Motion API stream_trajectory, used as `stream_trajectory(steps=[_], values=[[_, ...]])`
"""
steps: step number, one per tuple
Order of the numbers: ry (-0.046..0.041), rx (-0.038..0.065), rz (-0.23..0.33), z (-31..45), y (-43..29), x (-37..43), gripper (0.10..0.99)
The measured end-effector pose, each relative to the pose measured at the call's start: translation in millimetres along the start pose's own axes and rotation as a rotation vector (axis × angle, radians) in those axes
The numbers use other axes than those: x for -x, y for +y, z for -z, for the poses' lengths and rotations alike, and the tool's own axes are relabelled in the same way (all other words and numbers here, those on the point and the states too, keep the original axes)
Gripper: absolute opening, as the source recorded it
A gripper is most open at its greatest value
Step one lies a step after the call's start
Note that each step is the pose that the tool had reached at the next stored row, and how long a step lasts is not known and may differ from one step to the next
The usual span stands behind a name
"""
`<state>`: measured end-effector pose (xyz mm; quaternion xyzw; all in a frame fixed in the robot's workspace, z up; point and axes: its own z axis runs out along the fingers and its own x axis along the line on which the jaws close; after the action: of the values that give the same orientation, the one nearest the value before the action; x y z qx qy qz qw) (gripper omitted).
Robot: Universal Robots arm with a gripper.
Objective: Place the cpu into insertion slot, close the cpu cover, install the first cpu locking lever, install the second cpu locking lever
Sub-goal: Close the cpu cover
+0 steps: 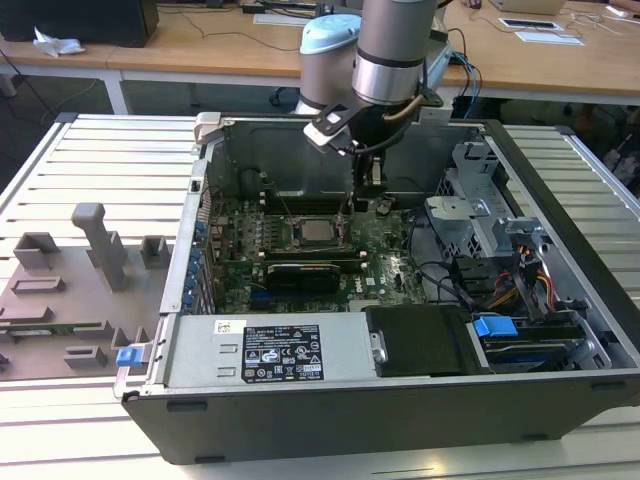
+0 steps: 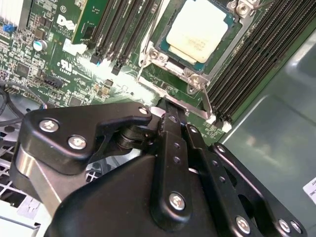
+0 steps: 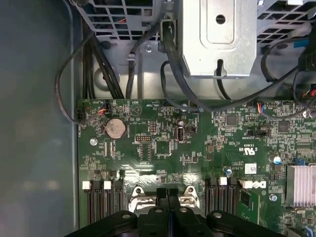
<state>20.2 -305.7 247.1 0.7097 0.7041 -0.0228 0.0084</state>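
Fingers (image 2: 173, 129) shut, empty, tips at the locking lever (image 2: 195, 109).
The cpu (image 2: 197, 30) sits in the insertion slot (image 2: 148, 52) under the lowered cpu cover (image 2: 190, 73); the gripper (image 2: 170, 108) should press squarely on the wire so it cannot slip toward the memory slots (image 2: 256, 54).

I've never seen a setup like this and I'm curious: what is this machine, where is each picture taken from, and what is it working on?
It is a robot arm reaching into an open computer case on a slatted table. The exterior view looks on from off the arm; both wrist views ride on it. The cpu sits at the middle of the green motherboard, with the cpu cover framing it. The gripper is shut, its tip at a thin metal lever beside the cover.
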Motion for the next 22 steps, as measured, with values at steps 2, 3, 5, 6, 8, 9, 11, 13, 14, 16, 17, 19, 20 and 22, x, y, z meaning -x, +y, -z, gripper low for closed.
stream_trajectory(steps=[2,3,5,6,8,9,11,13,14,16,17,19,20,22], values=[[0.0,0.0,0.0,-0.4,-4.6,0.0,0.106],[0.0,0.0,0.0,-0.5,-6.3,0.0,0.106],[0.0001,0.0,0.0,-0.8,-9.7,0.0,0.106],[0.0,0.0,0.0,-0.9,-10.7,0.1,0.106],[0.0,0.0,0.0,-1.1,-13.6,0.1,0.106],[0.0,0.0,0.0,-1.2,-14.5,0.1,0.106],[0.0,0.0,0.0,-1.5,-18.3,0.1,0.106],[0.0002,0.0,0.0,-2.4,-23.0,0.0,0.106],[0.0002,0.0,0.0,-2.9,-24.6,0.0,0.106],[0.0001,0.0,0.0,-5.3,-29.5,0.0,0.106],[0.0001,0.0,0.0,-6.5,-31.9,0.0,0.106],[0.0,0.0,0.0,-11.0,-43.3,-0.1,0.106],[0.0001,0.001,0.0,-12.9,-48.7,-0.2,0.106],[0.0001,0.001,0.0,-17.8,-60.6,-0.3,0.106]])
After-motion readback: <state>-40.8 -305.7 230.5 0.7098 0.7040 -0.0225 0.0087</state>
